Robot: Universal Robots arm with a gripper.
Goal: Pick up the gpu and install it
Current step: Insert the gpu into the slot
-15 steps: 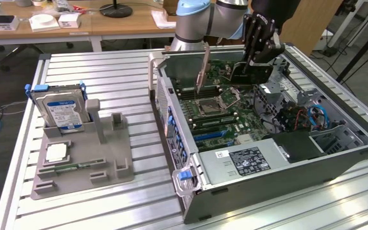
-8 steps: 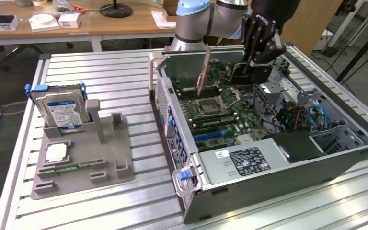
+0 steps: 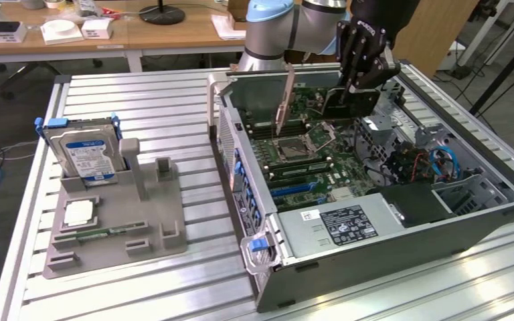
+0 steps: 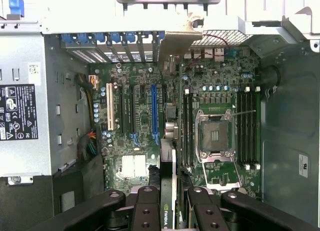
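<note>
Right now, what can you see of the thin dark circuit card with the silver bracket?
The thin dark circuit card stands on edge, gripped between the black gripper's fingers over the open grey case, above the green motherboard. Its silver metal bracket is not clearly seen. The card is not seated.

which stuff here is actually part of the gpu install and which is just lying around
In the job: gpu, gripped by the end effector above the open computer case; motherboard inside it.
Lying about: hard drive, processor chip and memory stick on the grey holder; boxes on the desk behind.
</note>
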